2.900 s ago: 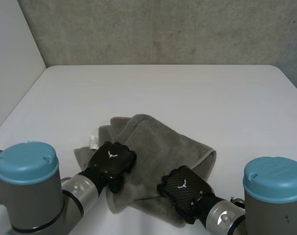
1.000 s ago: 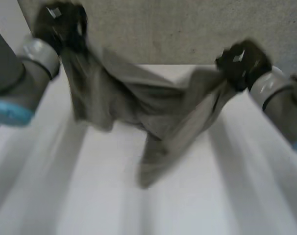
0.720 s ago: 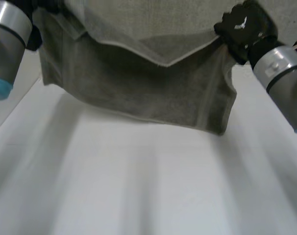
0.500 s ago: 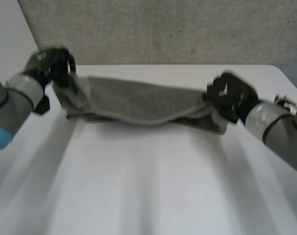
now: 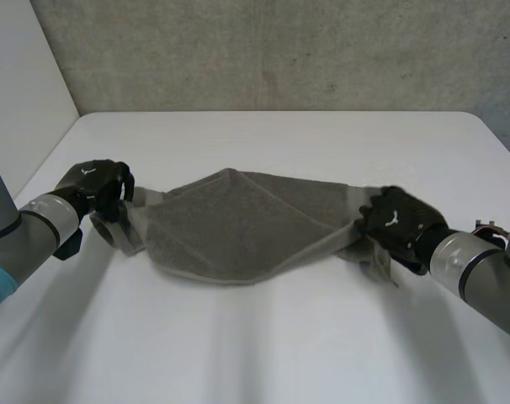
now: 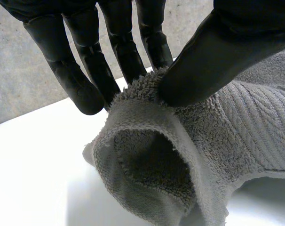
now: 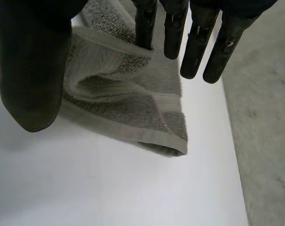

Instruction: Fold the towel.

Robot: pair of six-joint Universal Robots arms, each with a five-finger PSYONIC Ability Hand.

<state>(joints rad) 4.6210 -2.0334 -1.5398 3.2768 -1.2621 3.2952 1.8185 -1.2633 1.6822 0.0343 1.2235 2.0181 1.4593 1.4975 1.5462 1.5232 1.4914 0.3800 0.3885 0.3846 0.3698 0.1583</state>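
The grey towel [image 5: 238,223] lies stretched sideways across the white table [image 5: 280,139], bunched into a long band with a loose fold on top. My left hand [image 5: 95,189] is at the towel's left end. In the left wrist view its thumb [image 6: 217,56] and fingers [image 6: 86,70] pinch the rolled towel edge [image 6: 147,94]. My right hand [image 5: 398,223] rests at the towel's right end. In the right wrist view its fingers [image 7: 194,42] are straight and its thumb [image 7: 29,70] stands apart, with the towel corner [image 7: 133,103] lying on the table between them.
A grey wall [image 5: 280,50] rises behind the table's far edge. A white panel [image 5: 19,84] stands at the left. Bare tabletop [image 5: 263,345] stretches in front of the towel.
The towel went from a crumpled heap up into the air, spread between both hands, and came down onto the table. The right hand's fingers have straightened off the towel.
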